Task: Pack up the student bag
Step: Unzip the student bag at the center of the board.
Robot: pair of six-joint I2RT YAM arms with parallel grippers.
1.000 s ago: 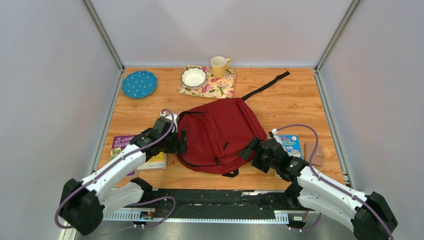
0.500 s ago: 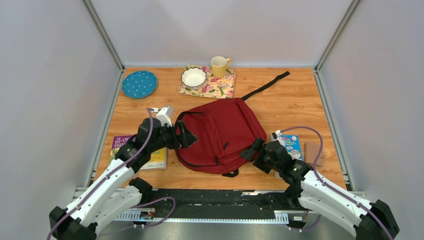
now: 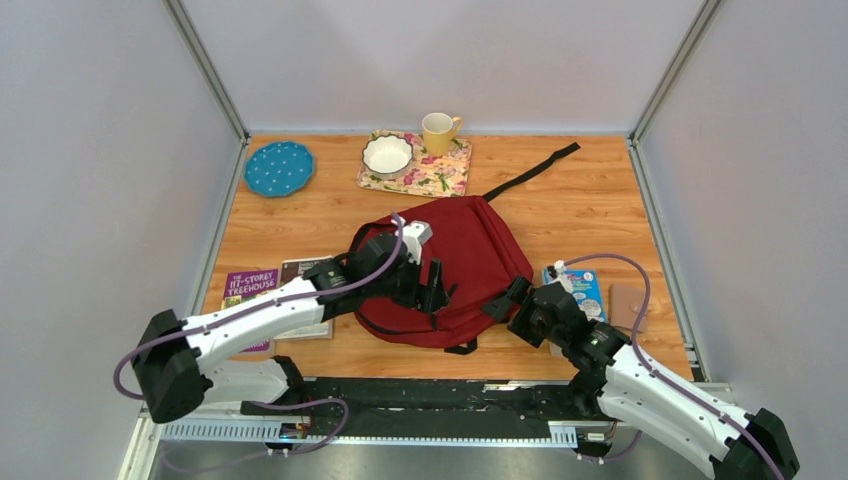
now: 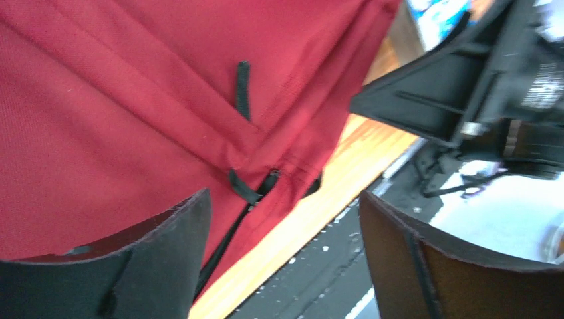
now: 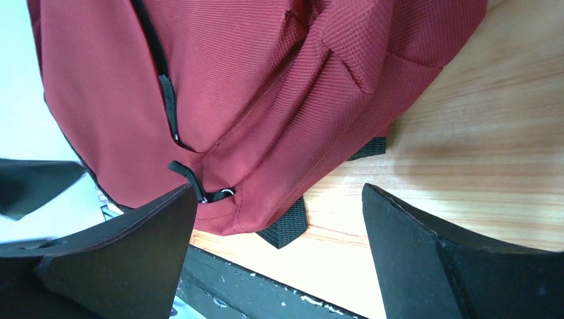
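My left tool [image 3: 437, 290] has swung from the left edge of the bag [image 3: 470, 240] to hover wide over its front, above 2 black zipper pulls [image 4: 241, 187], so unzipping looks next. My right tool [image 3: 500, 300] (also wide, empty) waits at the near right corner of that soft, woven red cloth, slumped mid tabletop [image 3: 590, 200].

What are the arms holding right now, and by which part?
Nothing is held. The left fingers stand open over the bag; the right fingers stand open by its near corner.
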